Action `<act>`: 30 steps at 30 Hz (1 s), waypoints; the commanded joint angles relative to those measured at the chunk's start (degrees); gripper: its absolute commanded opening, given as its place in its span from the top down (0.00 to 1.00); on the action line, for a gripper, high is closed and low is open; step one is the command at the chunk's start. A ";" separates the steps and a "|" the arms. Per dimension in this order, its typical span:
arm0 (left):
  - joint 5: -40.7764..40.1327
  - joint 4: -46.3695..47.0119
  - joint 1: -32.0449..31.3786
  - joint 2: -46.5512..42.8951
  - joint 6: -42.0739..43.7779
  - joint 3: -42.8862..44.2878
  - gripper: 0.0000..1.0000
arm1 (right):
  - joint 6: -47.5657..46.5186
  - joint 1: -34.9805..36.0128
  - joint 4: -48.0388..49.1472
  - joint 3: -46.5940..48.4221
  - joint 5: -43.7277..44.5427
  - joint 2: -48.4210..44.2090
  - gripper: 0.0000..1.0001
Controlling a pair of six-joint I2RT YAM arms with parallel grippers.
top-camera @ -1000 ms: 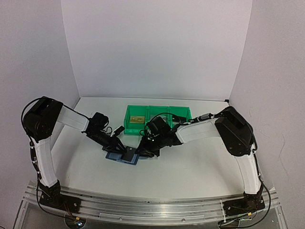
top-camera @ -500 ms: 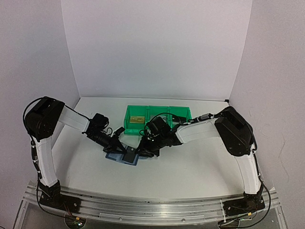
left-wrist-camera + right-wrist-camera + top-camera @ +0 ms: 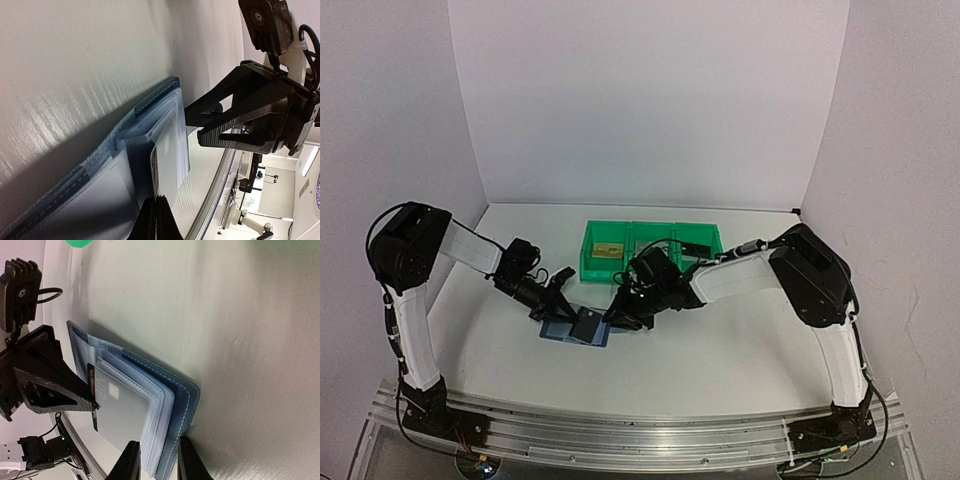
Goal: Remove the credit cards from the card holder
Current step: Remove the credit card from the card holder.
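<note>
blue fabric card holder [image 3: 177, 390] lies open and flat on the table [image 3: 720, 340], right between the two arms and in front of the green bins [image 3: 655, 238]. the bit that matters: the left gripper [image 3: 155, 221] is pinched shut on the outer edge of a black card [image 3: 122, 412] lying among the pale see-through sleeves. that edge faces the left arm, so i'd guess the pull has to go straight back that way, along the line between the two grippers. the right gripper [image 3: 158, 446] straddles the holder's opposite folded edge and looks clamped on it, as an anchor. card looks thin and glossy. can't tell how much of it is inside a sleeve.
</note>
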 commanded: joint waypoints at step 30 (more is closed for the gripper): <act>-4.47 -13.91 9.21 -8.31 15.99 6.26 1.00 | -3.87 -0.38 -6.59 2.91 0.57 2.15 0.70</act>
